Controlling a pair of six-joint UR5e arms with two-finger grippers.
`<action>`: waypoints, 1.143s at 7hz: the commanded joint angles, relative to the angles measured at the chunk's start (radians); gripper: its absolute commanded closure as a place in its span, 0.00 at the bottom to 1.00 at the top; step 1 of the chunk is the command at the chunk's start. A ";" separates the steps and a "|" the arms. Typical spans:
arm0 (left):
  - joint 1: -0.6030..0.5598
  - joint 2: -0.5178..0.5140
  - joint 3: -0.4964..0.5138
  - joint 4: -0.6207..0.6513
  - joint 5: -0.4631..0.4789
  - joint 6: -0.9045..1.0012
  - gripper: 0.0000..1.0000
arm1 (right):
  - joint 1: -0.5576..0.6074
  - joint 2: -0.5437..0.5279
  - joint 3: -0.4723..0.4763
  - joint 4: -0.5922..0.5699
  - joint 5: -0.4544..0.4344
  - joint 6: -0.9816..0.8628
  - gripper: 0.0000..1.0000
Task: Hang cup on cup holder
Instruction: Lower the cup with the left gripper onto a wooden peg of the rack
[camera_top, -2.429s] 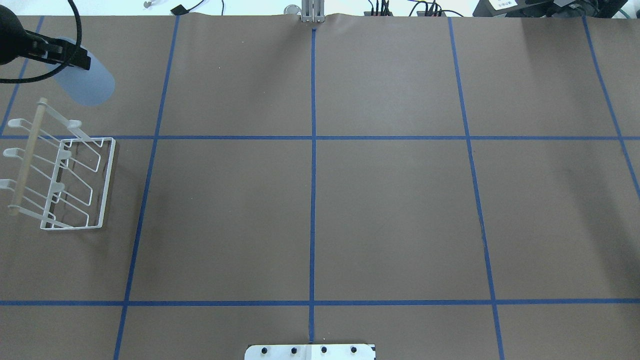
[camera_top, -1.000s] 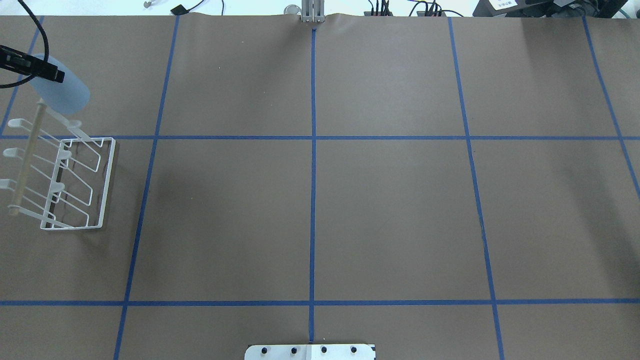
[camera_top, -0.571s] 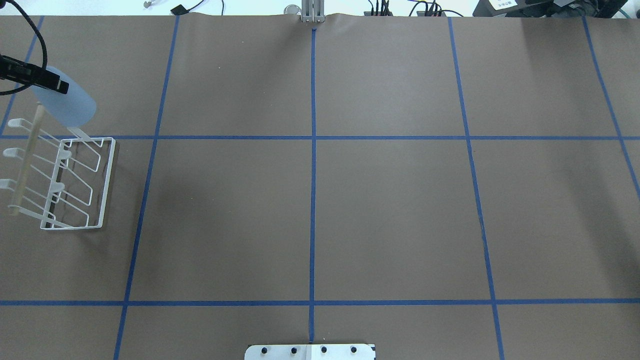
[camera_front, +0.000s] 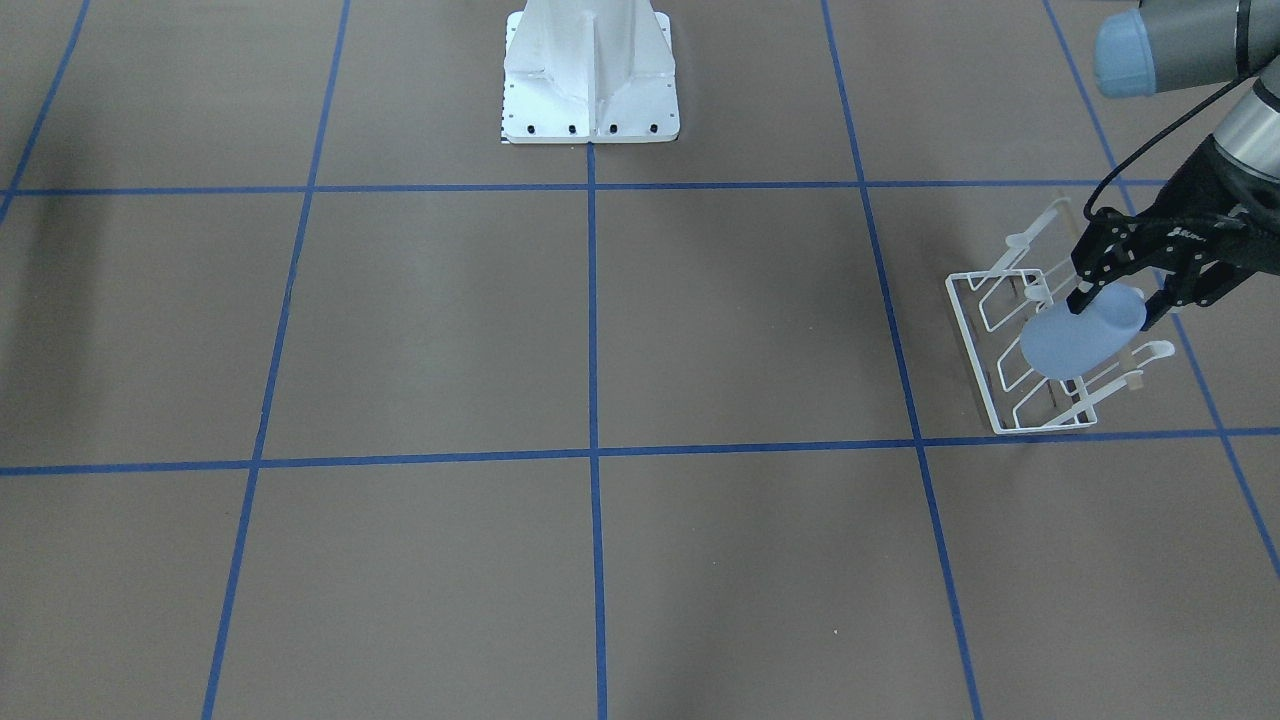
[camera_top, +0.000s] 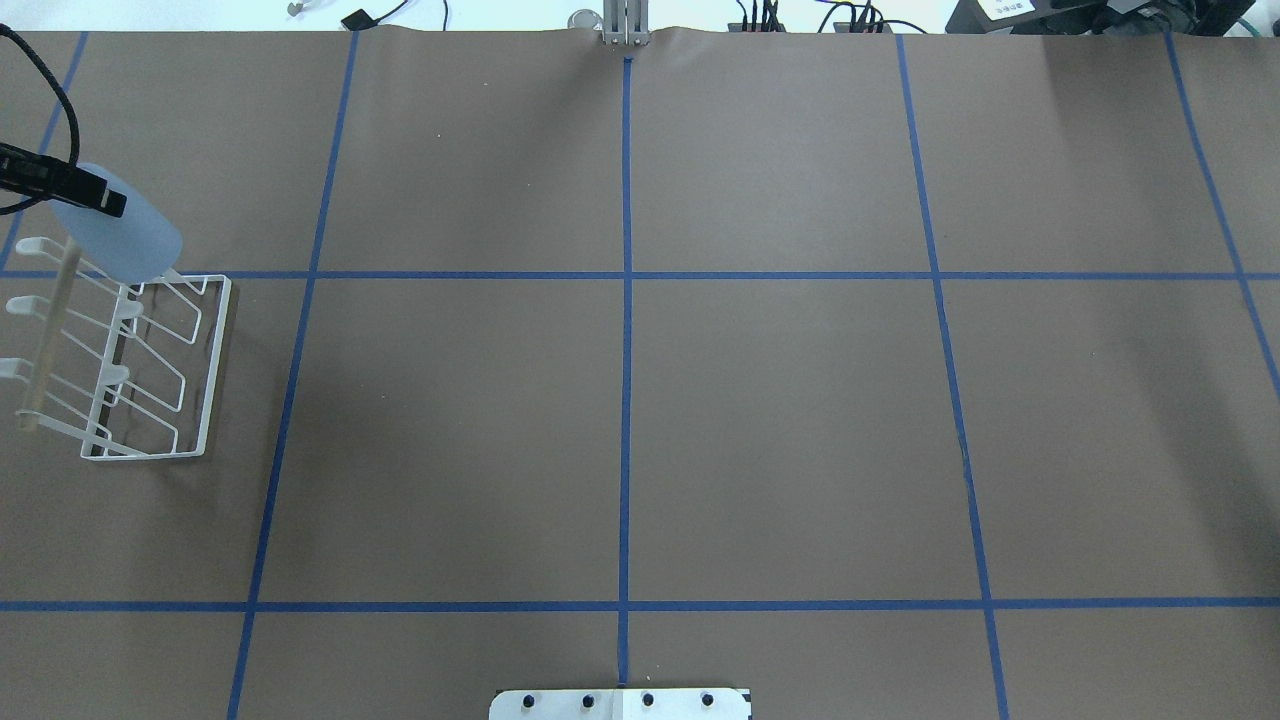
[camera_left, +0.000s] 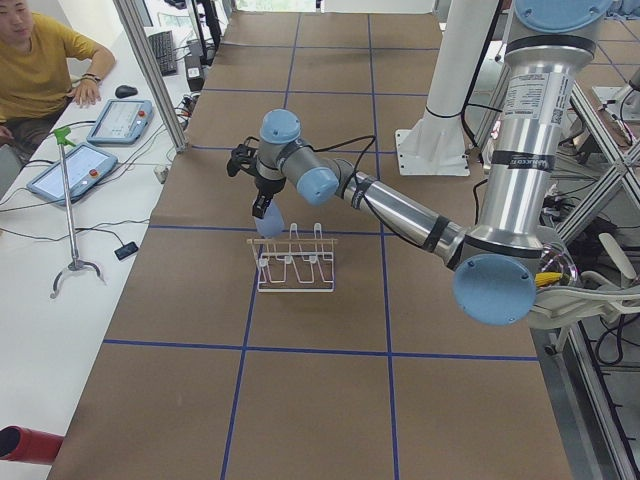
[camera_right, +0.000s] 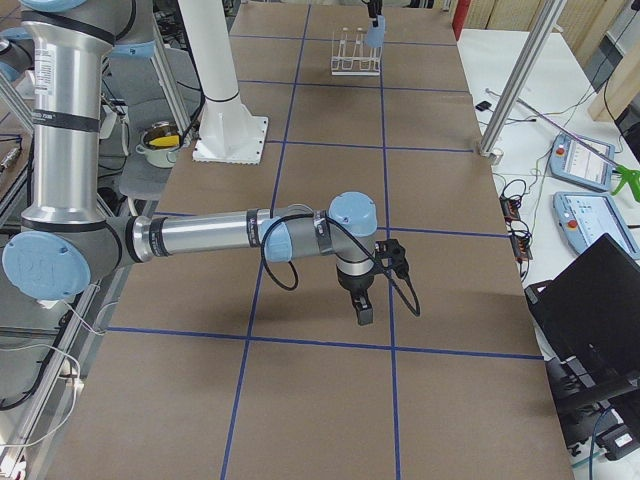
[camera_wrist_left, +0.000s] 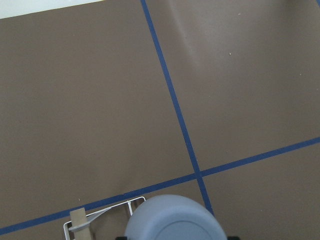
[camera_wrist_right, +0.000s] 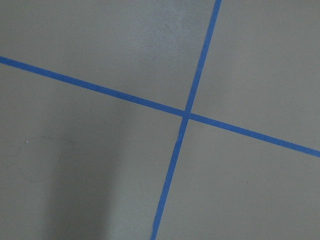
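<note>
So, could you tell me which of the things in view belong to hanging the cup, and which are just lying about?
Part of the job:
- cup, held in the left gripper
- cup holder, just beneath the cup

Not part of it:
- right gripper, over the table far from the rack
- tablets on the side bench
- laptop

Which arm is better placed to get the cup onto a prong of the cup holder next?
Left. The left gripper holds the cup directly over the cup holder, while the right gripper hangs far off, near the table's other end.
</note>
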 joint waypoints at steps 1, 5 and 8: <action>0.005 0.000 0.020 0.000 0.001 -0.001 1.00 | 0.000 0.000 -0.003 -0.001 0.002 0.002 0.00; 0.038 -0.009 0.094 -0.051 0.013 -0.002 1.00 | 0.000 0.002 -0.011 -0.001 0.015 0.007 0.00; 0.078 -0.013 0.111 -0.060 0.029 -0.020 1.00 | 0.000 0.002 -0.017 -0.001 0.015 0.007 0.00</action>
